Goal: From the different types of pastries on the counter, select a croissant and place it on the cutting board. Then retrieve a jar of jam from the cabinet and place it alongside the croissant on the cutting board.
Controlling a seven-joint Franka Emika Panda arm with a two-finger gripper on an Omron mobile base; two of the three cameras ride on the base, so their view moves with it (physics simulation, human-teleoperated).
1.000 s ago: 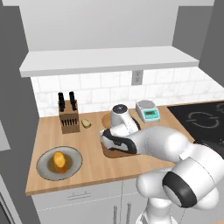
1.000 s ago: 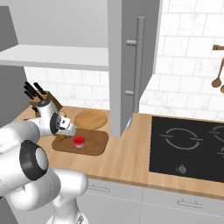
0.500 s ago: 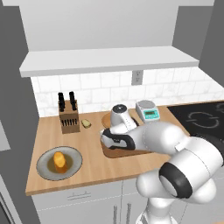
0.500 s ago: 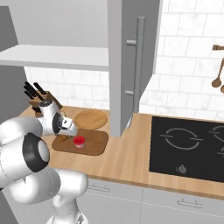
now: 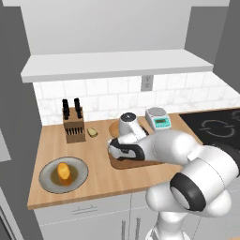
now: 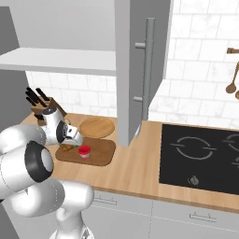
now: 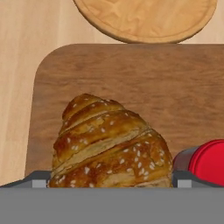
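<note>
One croissant (image 7: 111, 142) and one red jar of jam (image 6: 84, 151) sit just beside each other on the cutting board (image 6: 100, 153) — the round wooden plate (image 6: 96, 127) lies just behind it. The gripper (image 6: 70, 141) hangs over the croissant; its fingers are parted. Farther left: a knife block (image 5: 73, 127), one orange bun (image 5: 63, 172) on a grey plate (image 5: 49, 177).

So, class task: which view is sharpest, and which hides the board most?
Hand view: sharpest, the croissant shows crisp seeds and flaky layers. Left base view: soft, and the arm covers most of the cutting board. Right base view: even lighting, the jar of jam tiny.
</note>
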